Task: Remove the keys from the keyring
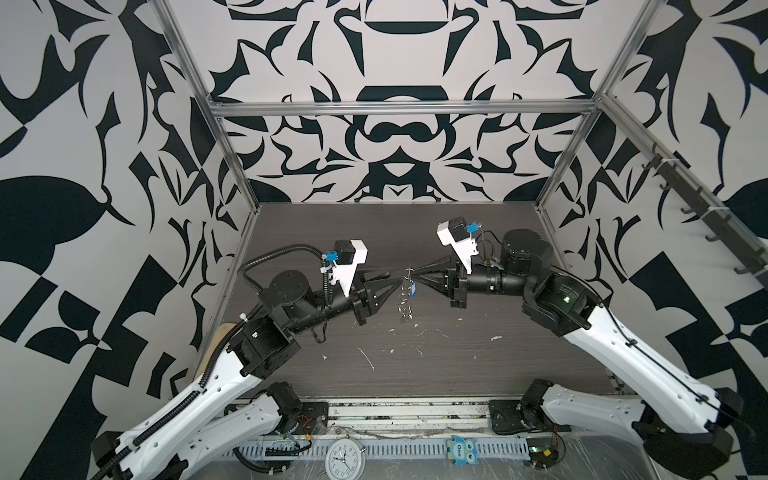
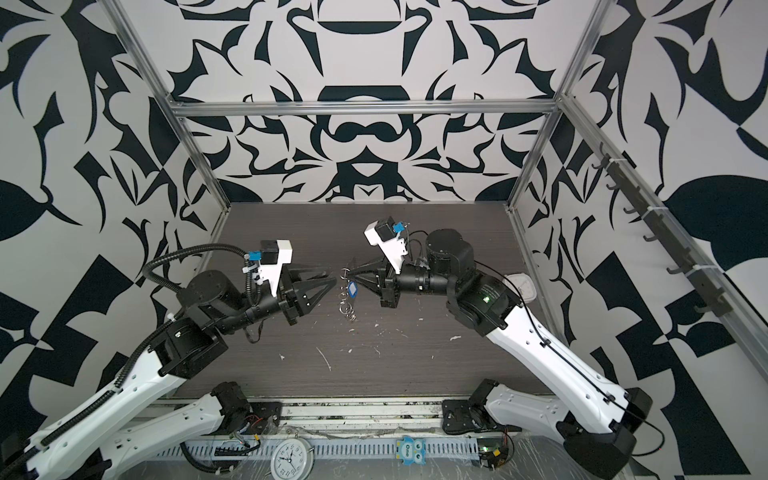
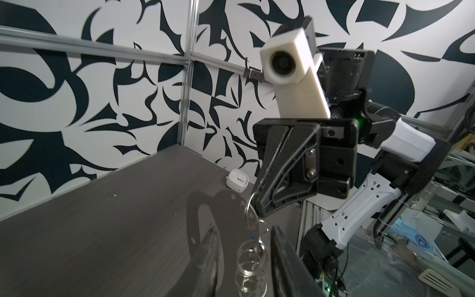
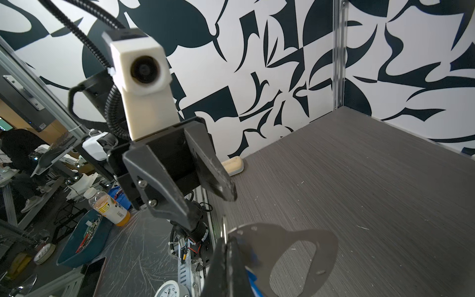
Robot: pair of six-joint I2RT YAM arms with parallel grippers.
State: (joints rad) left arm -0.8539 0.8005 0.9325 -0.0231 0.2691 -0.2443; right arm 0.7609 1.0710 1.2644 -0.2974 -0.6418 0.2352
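The right claw pinches the top ring of the hanging keyring, blue key attached, while the left claw stands partly open beside it.

white clock | blue owl figure | small white case at wall | dark table

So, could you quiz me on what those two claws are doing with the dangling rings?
1. Which gripper pinches the top of the keyring? A) left B) right C) both
2. True or false: the keyring lies flat on the table.
3. Fill in: the key tag hanging beside the rings is ____.
Key: 1 B, the right gripper, shut on it; the left gripper is open. 2 False, it dangles. 3 Blue.
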